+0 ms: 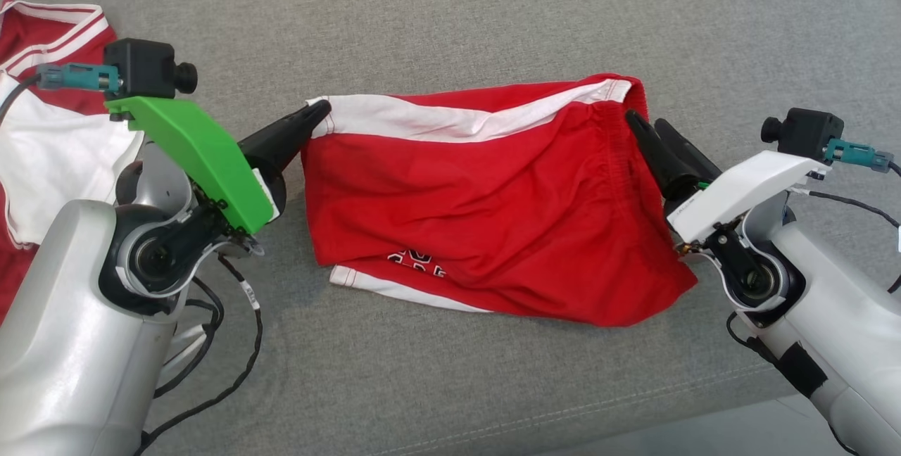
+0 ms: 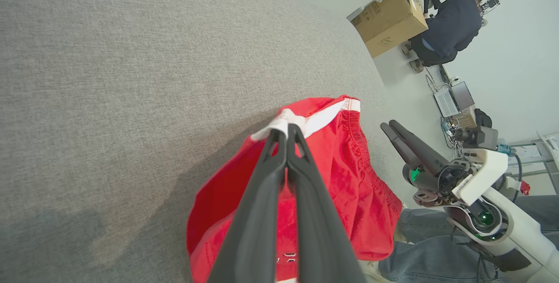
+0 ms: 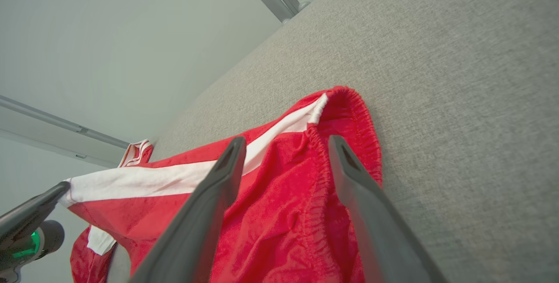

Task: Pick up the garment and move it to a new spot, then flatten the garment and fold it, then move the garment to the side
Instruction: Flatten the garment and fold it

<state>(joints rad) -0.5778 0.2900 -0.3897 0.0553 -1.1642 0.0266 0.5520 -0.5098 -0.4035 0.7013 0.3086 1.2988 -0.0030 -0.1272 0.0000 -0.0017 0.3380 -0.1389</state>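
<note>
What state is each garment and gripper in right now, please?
red shorts: lying rumpled, one corner held.
left gripper: shut on the shorts' white-striped corner.
right gripper: open, fingers at the waistband end.
red-and-white jersey: crumpled at the left, untouched.

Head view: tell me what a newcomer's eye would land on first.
The red shorts with a white stripe, spread across the middle of the grey cushion, grab the eye first. Next comes the left pincer, below its bright green cover, shut on the shorts' white-striped left corner, while the right pincer sits open at the waistband on the right.
</note>
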